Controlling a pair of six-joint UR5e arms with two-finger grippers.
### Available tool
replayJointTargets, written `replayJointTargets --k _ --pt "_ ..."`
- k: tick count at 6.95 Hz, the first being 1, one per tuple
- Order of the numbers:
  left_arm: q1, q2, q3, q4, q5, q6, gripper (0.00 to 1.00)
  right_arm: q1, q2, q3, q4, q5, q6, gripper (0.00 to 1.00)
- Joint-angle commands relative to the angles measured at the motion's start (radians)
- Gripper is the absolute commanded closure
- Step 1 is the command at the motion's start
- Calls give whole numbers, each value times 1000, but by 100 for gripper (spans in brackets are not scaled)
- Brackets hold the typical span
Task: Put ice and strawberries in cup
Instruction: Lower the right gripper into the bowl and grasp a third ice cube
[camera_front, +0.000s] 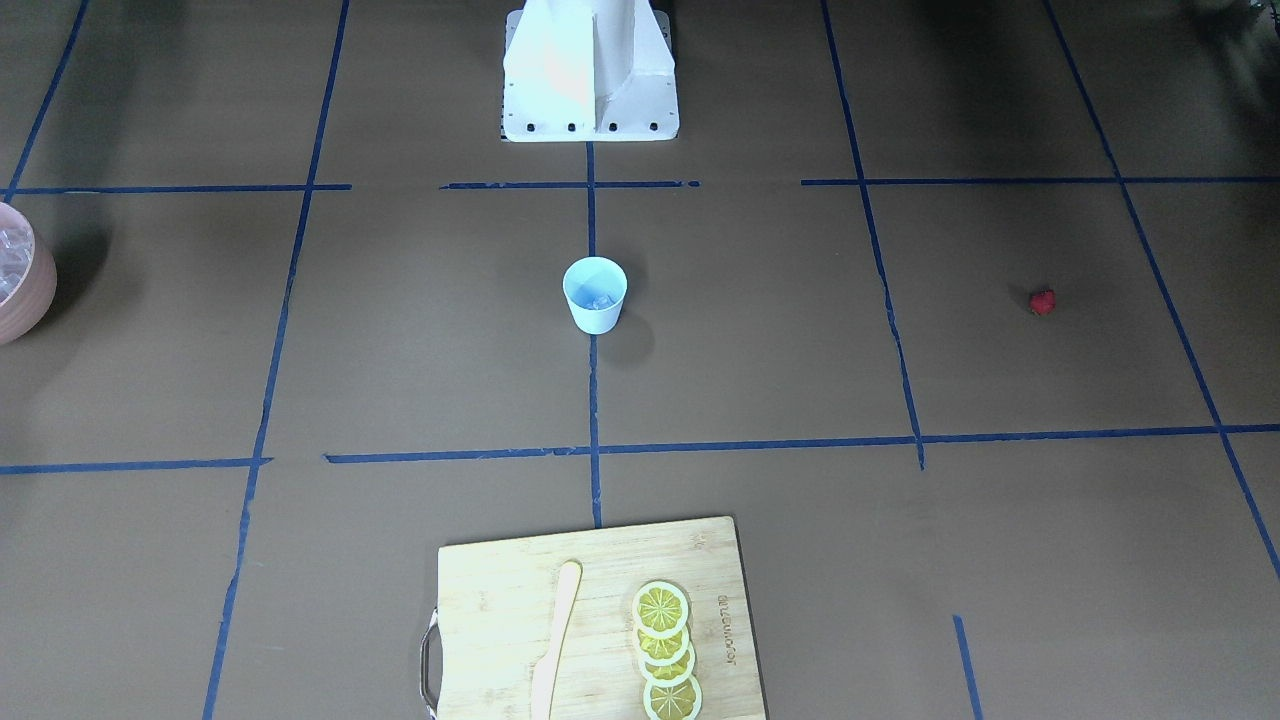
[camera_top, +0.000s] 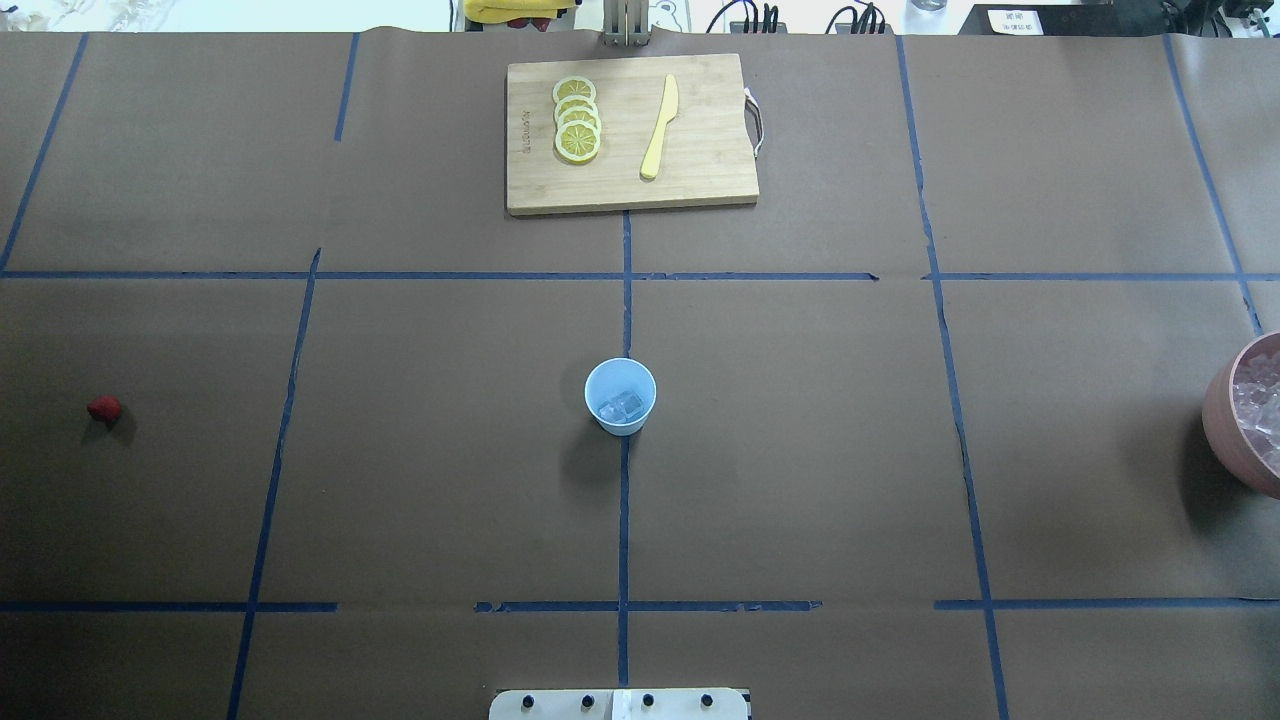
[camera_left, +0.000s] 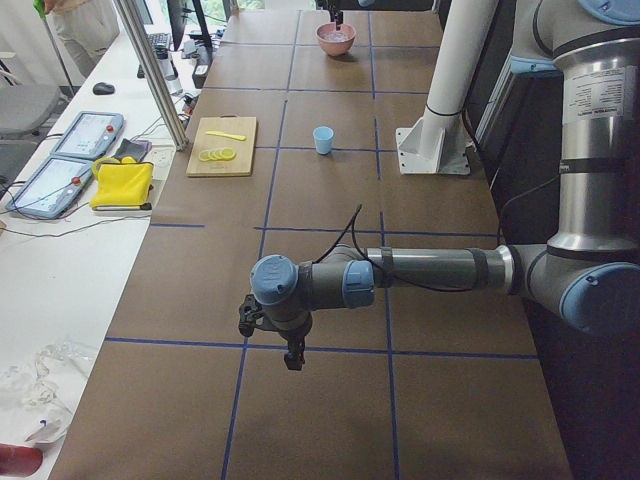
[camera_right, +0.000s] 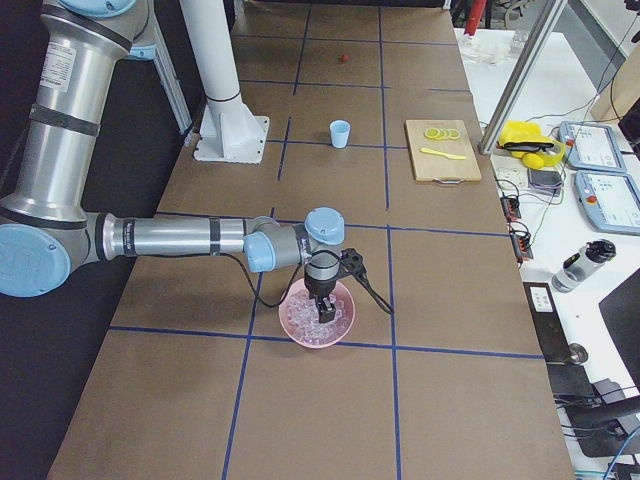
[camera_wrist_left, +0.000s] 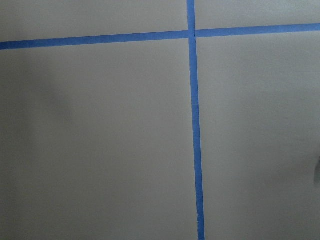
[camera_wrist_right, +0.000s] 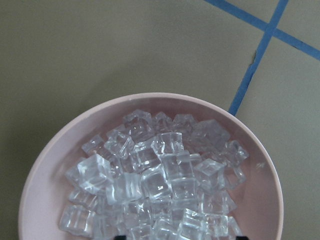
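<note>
Brown-papered table: some ice lies in the cup, well apart from both arms' fingers. The strawberry, out on the table, is yet to go in. Right fingers hang over the pink bowl of cubes, left fingers over the table; how far either pair is parted I cannot tell.

Place: a robotics lab, set up as a test station.
Robot: two grey industrial arms beside a white pedestal whose base plate is bolted to the table.
Table cover: brown paper marked into a grid with blue tape.
Side bench: a white bench along the table, carrying two control tablets, loose cables and a computer mouse.
Frame: a slanted metal post rising at the bench's edge.
</note>
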Motion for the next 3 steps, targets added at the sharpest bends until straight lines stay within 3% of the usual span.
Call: replayJointTargets --k 1,3 --pt "1 0 2 0 0 -1 0 -16 1 -15 1 -15 -1 24" --pt "1 0 2 0 0 -1 0 -30 1 -35 1 -24 -2 26"
